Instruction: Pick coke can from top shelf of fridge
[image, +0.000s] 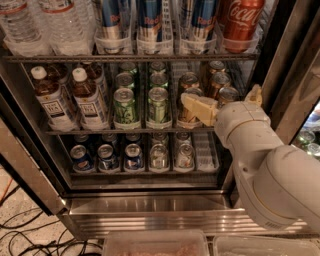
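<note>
The red coke can (242, 20) stands in the far right lane of the top shelf (75, 58) of the fridge (150, 210), whose inside is in plain view. Its top is cut off by the picture's edge. Blue-and-silver Red Bull cans (150, 20) fill the lanes to its left. My gripper (220, 96) is at the right end of the middle shelf, well below the coke can and a little to its left. Its cream fingers (197, 107) are spread apart and hold nothing. One finger lies in front of the brown cans (217, 82).
Water bottles (45, 22) stand at the top left. Tea bottles (55, 102) and green cans (125, 105) are on the middle rack, and several more cans (132, 155) sit below. The dark door frame (287, 60) is close on the right. Cables (30, 240) lie on the floor.
</note>
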